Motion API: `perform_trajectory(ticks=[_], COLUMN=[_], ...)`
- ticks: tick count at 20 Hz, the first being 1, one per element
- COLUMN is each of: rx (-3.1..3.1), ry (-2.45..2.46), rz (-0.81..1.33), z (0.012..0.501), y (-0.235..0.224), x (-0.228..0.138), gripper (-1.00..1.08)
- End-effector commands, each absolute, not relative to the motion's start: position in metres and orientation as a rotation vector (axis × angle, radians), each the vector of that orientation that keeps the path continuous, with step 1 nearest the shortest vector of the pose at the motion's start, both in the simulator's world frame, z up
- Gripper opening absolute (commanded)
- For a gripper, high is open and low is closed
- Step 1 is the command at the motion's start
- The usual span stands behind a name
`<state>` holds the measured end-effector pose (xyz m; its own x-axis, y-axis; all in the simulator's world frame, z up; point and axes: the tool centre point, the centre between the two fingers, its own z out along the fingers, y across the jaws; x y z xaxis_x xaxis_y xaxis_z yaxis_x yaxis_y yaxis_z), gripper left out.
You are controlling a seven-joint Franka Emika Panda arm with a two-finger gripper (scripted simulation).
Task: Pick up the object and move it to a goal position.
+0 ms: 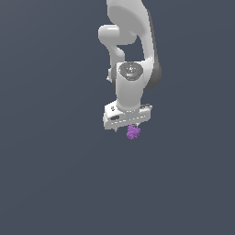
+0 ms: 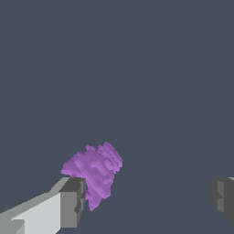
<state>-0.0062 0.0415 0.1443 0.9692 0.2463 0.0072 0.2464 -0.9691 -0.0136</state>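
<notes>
Gripper (image 2: pixel 146 201) jaws stand wide apart, one finger (image 2: pixel 68 203) touching the purple lump (image 2: pixel 96 171), which sits off-centre just beneath. Closing now could nudge it sideways rather than clamp it.

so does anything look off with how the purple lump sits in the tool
Yes. The purple lump sits off-centre in the open tool, right against one finger with a wide gap to the other finger. It is not clamped between them.
</notes>
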Motion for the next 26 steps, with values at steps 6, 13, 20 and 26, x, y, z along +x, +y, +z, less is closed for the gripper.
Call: perform_trajectory(ticks=[6,13,20,26], rx=[-3.045,-2.948,-2.86,-2.819], ry=[-0.75,-1.083,-1.3,-1.388], rz=[-0.004,-0.001,0.0,0.0], z=[0.127,0.111,0.101,0.098], y=[0.055,0.068,0.077,0.081], x=[-0.018,-0.029,-0.038,-0.041], gripper=[1.0,1.0,1.0,1.0])
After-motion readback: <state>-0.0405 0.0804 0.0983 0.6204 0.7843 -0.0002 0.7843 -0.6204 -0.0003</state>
